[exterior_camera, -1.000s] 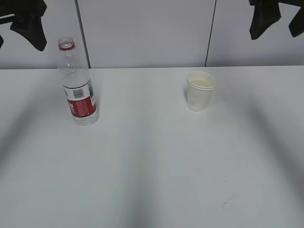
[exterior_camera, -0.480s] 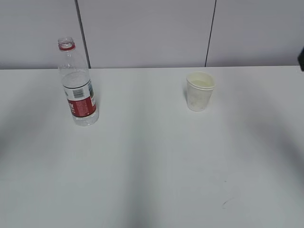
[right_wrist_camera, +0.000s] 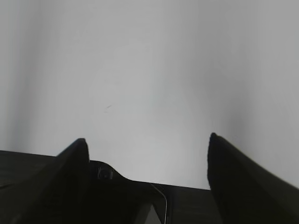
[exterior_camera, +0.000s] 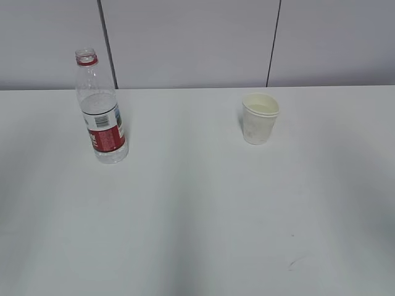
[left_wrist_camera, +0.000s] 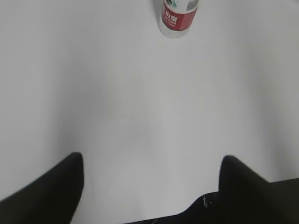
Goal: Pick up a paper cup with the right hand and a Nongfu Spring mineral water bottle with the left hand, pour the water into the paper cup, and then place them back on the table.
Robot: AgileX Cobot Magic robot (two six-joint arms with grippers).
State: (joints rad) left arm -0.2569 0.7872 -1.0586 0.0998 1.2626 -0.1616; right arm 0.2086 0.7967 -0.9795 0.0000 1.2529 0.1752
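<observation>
The capless Nongfu Spring mineral water bottle [exterior_camera: 102, 111] stands upright at the back left of the white table [exterior_camera: 197, 209], partly filled with clear water [exterior_camera: 99, 103]. Its red label end also shows at the top of the left wrist view, bottle [left_wrist_camera: 177, 16]. The white paper cup [exterior_camera: 260, 117] stands upright at the back right. My left gripper [left_wrist_camera: 152, 161] is open over bare table, well short of the bottle. My right gripper [right_wrist_camera: 147, 142] is open over bare table, and the cup is out of its view. Neither arm shows in the exterior view.
A grey panelled wall [exterior_camera: 185, 43] rises behind the table's far edge. A small dark scuff mark [exterior_camera: 296, 264] lies near the front right of the table, also seen as a scuff mark [right_wrist_camera: 108, 108] in the right wrist view.
Both black arms, seen at the top corners a second ago, have left the exterior view. Bottle and cup have not moved.
</observation>
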